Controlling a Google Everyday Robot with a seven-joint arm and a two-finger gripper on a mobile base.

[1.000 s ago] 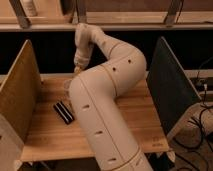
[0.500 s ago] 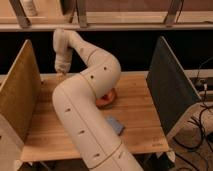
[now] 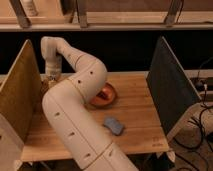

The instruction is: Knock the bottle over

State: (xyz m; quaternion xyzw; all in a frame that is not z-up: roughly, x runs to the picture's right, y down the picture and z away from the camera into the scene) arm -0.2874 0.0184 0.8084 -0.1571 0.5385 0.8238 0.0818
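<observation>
My gripper (image 3: 50, 80) hangs from the white arm (image 3: 75, 110) at the table's back left corner, close to the tan left panel (image 3: 17, 92). A small clear shape (image 3: 45, 84) shows right at the gripper's tip and looks like the bottle. Most of it is hidden by the wrist, and I cannot tell whether it stands or lies, or whether the gripper touches it. The arm crosses the left half of the table.
A red bowl (image 3: 106, 95) sits mid-table, partly behind the arm. A small blue object (image 3: 114, 125) lies toward the front. A dark panel (image 3: 170, 85) walls the right side. A pale opaque bottle (image 3: 30, 6) stands on the shelf above. The wooden table (image 3: 135, 107) ends at the front.
The arm has swung left and the gripper has gone from the back middle to the back left corner and lower. The black striped block is now hidden behind the arm.
</observation>
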